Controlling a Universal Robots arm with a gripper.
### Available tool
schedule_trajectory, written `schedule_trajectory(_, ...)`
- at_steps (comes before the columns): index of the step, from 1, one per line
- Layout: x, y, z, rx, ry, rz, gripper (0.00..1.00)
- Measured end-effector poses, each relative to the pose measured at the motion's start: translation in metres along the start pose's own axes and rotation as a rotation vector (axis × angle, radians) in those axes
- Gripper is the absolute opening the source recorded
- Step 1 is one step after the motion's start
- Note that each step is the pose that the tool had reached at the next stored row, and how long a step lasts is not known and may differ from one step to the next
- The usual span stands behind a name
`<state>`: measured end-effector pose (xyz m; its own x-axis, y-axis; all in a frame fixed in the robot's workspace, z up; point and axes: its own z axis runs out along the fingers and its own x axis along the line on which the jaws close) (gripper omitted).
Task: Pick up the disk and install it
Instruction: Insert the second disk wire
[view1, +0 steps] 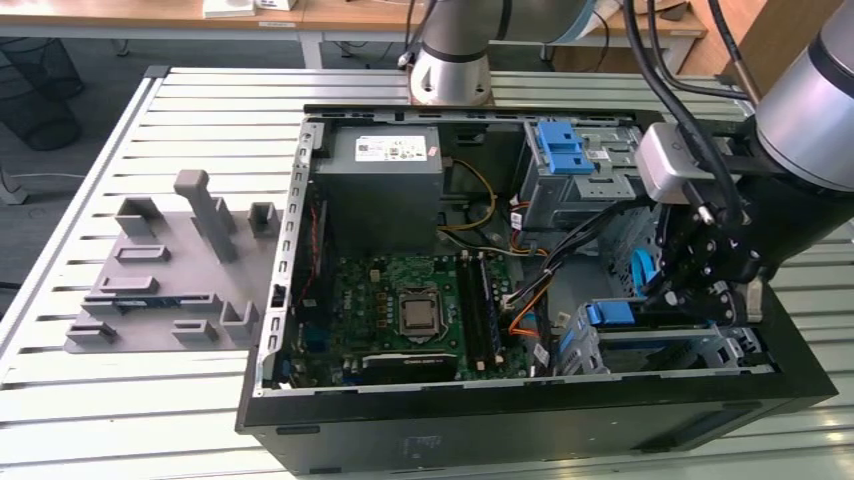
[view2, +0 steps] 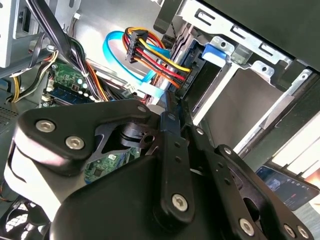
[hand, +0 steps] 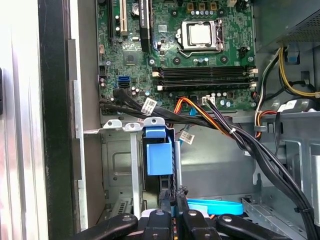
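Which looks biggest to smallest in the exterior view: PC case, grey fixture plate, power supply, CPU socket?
1. PC case
2. Grey fixture plate, on the exterior view's left
3. Power supply
4. CPU socket

The plate and the power supply are the closest pair, but the plate clearly covers more area. The gripper sits over the drive bay.

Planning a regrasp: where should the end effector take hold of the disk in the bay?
Probably the blue carrier edge of the disk, pinched across its thin width from the open side of the case: it stands on edge in the bay, flat faces walled in.
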<state>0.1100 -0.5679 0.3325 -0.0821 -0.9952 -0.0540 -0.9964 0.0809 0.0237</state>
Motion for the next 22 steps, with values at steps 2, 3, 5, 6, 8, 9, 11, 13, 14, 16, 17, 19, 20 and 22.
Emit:
schedule_trajectory(2, 0.0003, -0.0003, 0.001, 0.0, 0.0001, 0.001, 0.16)
schedule_trajectory(3, 0.0004, -0.0004, 0.0012, 0.0, 0.0001, 0.001, 0.16)
schedule_trajectory(5, 0.0004, -0.0005, 0.0012, 0.0001, 0.0002, 0.001, 0.16)
schedule_trajectory(6, 0.0004, -0.0005, 0.0013, 0.0001, 0.0, 0.001, 0.16)
schedule_trajectory(8, 0.0004, -0.0005, 0.0014, 0.0001, -0.0001, 0.001, 0.16)
schedule_trajectory(9, 0.0004, -0.0005, 0.0015, 0.0001, -0.0005, 0.001, 0.17)
schedule_trajectory(11, 0.0004, -0.0004, 0.0012, 0.0001, -0.0003, 0.001, 0.17)
schedule_trajectory(13, 0.0002, -0.0004, -0.0011, 0.0001, -0.0004, 0.001, 0.24)
schedule_trajectory(14, 0.0002, -0.0004, -0.0026, 0.0001, -0.0004, 0.001, 0.24)
schedule_trajectory(16, -0.0001, -0.0002, -0.0081, 0.0, -0.0004, 0.001, 0.24)
schedule_trajectory(17, -0.0003, -0.0002, -0.0113, 0.0001, -0.0004, 0.001, 0.24)
schedule_trajectory(19, -0.0004, -0.0001, -0.0144, 0.0, -0.0003, 0.001, 0.24)
schedule_trajectory(20, -0.0005, -0.0001, -0.0145, 0.0, -0.0006, 0.001, 0.24)
schedule_trajectory(22, -0.0005, -0.0001, -0.0145, 0.0, -0.0007, 0.001, 0.16)
